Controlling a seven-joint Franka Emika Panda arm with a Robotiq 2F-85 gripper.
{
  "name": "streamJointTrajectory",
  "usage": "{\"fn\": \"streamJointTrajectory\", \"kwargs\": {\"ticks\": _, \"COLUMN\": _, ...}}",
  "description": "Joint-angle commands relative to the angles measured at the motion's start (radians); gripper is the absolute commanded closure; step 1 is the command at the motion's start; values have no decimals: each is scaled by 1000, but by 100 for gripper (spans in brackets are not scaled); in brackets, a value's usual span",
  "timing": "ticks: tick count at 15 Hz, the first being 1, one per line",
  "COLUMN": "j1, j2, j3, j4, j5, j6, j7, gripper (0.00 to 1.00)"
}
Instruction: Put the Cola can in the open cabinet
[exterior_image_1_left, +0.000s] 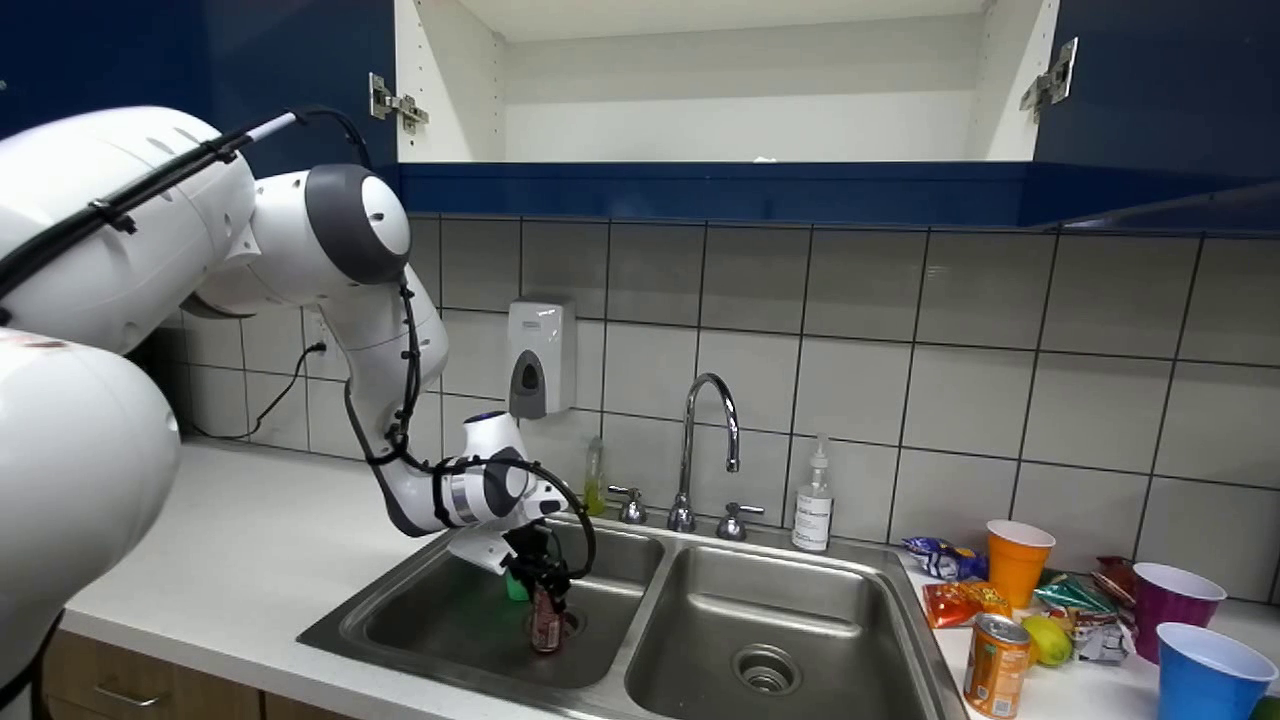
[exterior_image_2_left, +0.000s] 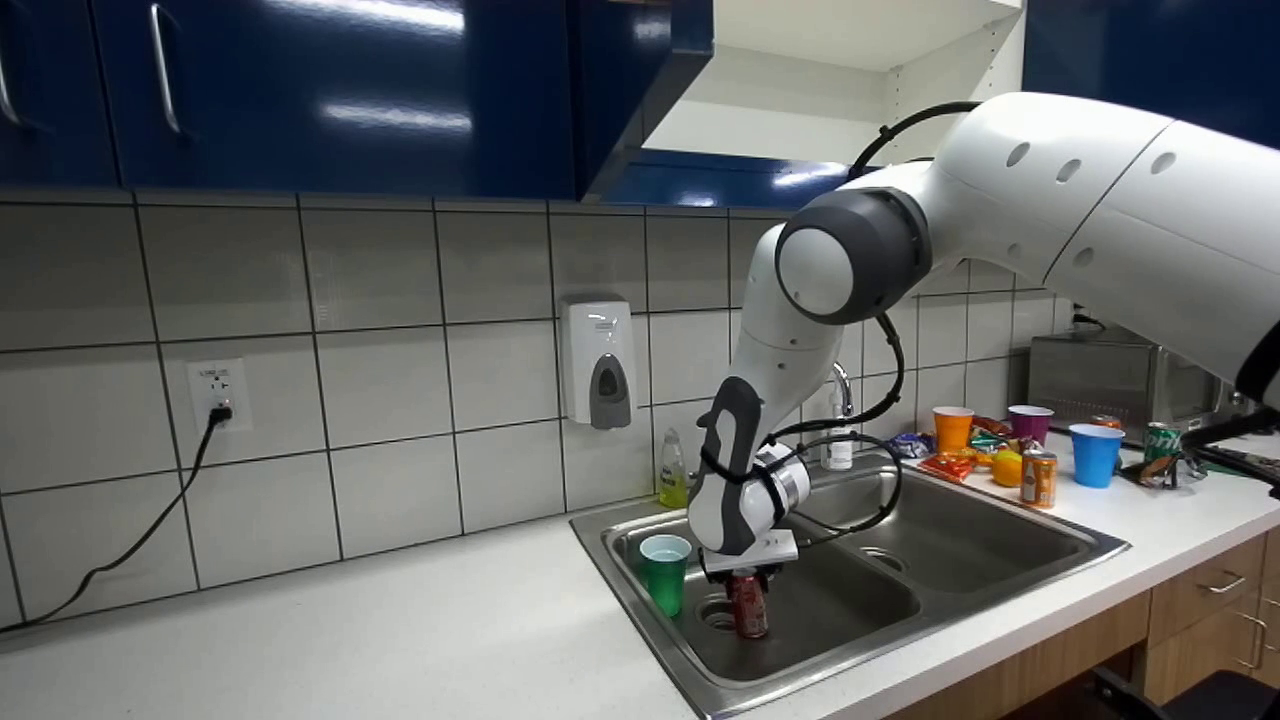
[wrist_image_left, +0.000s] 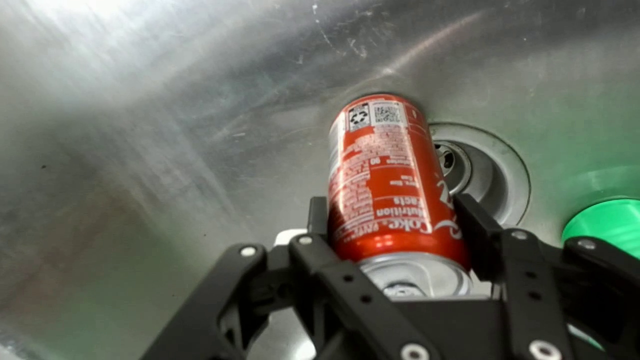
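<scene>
A grey tiled wall (exterior_image_2_left: 390, 400) with a power outlet (exterior_image_2_left: 217, 385) and a soap dispenser (exterior_image_2_left: 597, 362) rises along the back edge of the white table (exterior_image_2_left: 350, 640). A double steel sink (exterior_image_1_left: 770, 605) is set into the table; wooden drawers (exterior_image_2_left: 1190, 608) sit beneath the front edge.

Kitchen, double sink (exterior_image_1_left: 640, 620), tap (exterior_image_1_left: 687, 450), open cabinet (exterior_image_1_left: 740, 125)
</scene>
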Motion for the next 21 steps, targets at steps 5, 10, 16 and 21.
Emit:
{"fn": "streamJointTrajectory", "kwargs": {"ticks": 5, "j1": 13, "j2": -7, "j3": -12, "j4": 7, "j5": 23, "j6": -36, "j7": 23, "gripper": 62}}
{"fn": "streamJointTrajectory", "kwargs": {"ticks": 10, "j1": 29, "j2": -60, "j3": -17, "j4": -36, "j5": 22, "j6": -56, "j7": 20, "gripper": 62}}
{"fn": "streamJointTrajectory", "kwargs": {"ticks": 16, "j1": 74, "j2": -132, "j3": -54, "j4": -90, "j5": 3, "j6": -80, "j7": 39, "gripper": 62}}
{"fn": "streamJointTrajectory", "kwargs": {"ticks": 21, "j1": 122, "j2": -237, "j3": -92, "j4": -162, "j5": -30, "j6": -114, "j7": 47, "gripper": 62}}
